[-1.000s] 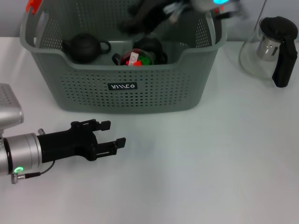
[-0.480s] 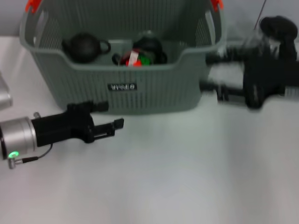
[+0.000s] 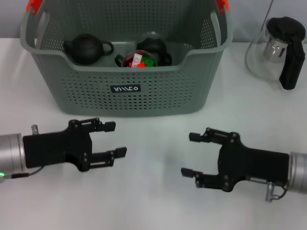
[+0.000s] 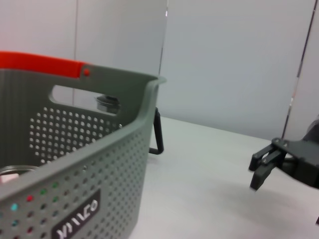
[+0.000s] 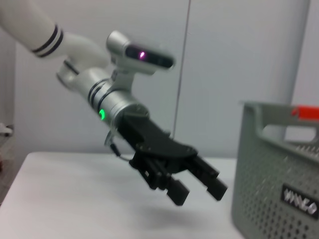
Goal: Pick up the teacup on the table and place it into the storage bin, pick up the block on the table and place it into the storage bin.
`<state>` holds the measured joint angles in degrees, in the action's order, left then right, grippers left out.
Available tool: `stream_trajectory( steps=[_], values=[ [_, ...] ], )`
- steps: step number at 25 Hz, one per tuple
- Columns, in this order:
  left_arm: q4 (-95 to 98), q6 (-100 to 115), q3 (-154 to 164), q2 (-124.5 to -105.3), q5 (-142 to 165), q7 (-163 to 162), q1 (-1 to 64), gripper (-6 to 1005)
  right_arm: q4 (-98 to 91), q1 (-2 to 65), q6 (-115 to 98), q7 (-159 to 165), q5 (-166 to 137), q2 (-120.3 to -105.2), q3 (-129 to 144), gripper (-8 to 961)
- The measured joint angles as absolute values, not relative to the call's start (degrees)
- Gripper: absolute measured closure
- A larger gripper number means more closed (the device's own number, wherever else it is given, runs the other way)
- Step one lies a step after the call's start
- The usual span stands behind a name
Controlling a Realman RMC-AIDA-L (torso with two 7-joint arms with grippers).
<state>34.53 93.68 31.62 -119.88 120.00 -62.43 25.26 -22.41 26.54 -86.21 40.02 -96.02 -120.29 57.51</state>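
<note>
My right tool (image 3: 193, 155) is back out of the storage bin (image 3: 144, 103), released and empty over the desk (image 3: 153, 201); left tool (image 3: 115, 139) released too. Teacup (image 3: 152, 51) and block (image 3: 139, 60) sit inside; task looks done.

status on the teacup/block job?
Looks done: a dark cup holding the red-green block sits inside the storage bin beside a black teapot. Left claw and right claw hover open and empty in front. Nothing visibly left.
</note>
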Motion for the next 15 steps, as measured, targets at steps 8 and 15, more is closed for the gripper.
stream_trajectory(
  steps=[8, 15],
  values=[
    [33.7, 93.3, 32.9, -120.61, 121.7, -59.8, 24.7, 276, -18.9, 29.5, -81.5, 40.2, -95.8, -120.32, 58.7, 153],
    [33.9, 93.8, 33.0, -120.63, 122.0, -59.8, 24.1, 276, -18.2, 29.9, -81.2, 41.4, -95.9, -120.17, 58.7, 153]
  ],
)
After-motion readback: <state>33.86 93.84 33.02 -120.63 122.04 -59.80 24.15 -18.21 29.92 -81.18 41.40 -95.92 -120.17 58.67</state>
